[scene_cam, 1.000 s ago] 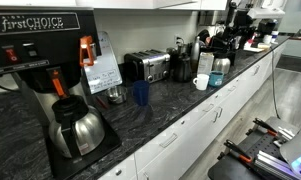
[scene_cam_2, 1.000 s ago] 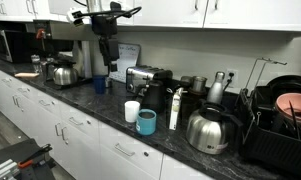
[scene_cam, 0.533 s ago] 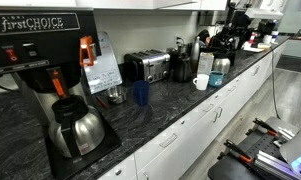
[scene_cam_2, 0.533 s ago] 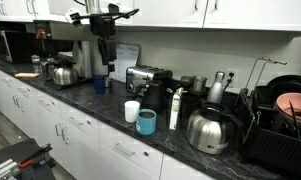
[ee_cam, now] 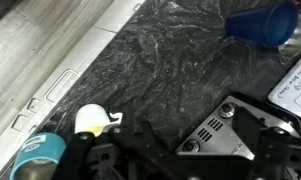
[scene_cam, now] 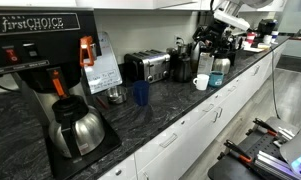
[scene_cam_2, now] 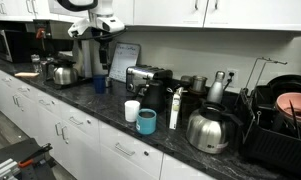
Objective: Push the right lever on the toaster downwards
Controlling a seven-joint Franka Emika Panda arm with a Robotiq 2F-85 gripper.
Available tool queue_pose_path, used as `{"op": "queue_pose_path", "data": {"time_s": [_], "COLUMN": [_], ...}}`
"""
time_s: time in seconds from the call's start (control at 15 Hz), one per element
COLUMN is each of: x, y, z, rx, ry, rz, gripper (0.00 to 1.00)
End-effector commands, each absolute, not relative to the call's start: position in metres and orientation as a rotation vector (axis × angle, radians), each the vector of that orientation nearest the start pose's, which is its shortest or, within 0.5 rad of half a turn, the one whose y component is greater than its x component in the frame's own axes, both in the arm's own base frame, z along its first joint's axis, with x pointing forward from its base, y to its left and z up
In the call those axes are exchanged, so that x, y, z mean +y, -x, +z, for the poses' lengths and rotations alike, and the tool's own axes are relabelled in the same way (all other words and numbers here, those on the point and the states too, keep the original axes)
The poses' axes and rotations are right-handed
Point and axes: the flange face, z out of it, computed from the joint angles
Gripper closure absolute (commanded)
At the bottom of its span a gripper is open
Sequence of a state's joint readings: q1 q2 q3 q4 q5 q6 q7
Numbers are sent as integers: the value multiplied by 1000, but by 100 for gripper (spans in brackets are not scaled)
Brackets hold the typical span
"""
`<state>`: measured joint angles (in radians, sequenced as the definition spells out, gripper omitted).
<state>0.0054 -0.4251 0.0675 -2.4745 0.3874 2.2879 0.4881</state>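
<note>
The toaster (scene_cam: pixel 145 67) is a low steel box with black trim, standing against the back wall on the dark counter. It also shows in an exterior view (scene_cam_2: pixel 142 77). In the wrist view (ee_cam: pixel 230 135) it fills the lower right, with a steel panel carrying two round knobs. I cannot make out its levers. My gripper (scene_cam_2: pixel 102 38) hangs in the air above and to one side of the toaster, not touching it. It also shows in an exterior view (scene_cam: pixel 218 35). In the wrist view the jaws (ee_cam: pixel 150 160) are dark shapes at the bottom edge, and they are fully open.
A tall black coffee brewer (scene_cam: pixel 40 60) with a steel pot (scene_cam: pixel 75 128) stands on the counter. A blue cup (scene_cam: pixel 140 93), a white mug (scene_cam_2: pixel 132 110), a teal cup (scene_cam_2: pixel 146 121), a steel carafe (scene_cam_2: pixel 211 128) and a dish rack (scene_cam_2: pixel 280 120) are nearby. A sign stand (scene_cam: pixel 102 70) is beside the toaster.
The arm has swung and tilted. A white link now shows at the top of both exterior views where the dark gripper hung before. The counter objects have not moved.
</note>
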Motion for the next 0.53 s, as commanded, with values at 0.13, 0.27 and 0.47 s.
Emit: {"op": "queue_pose_path", "data": {"time_s": [0.13,0.27,0.47], "x": [47,46,46], "y": [-446,-447,-446], "z": [463,466,466], "rx": [936,941,941], "ry": [2608,2602,2602], "rz": [-206,-212,-213], "gripper": [0,0,0]}}
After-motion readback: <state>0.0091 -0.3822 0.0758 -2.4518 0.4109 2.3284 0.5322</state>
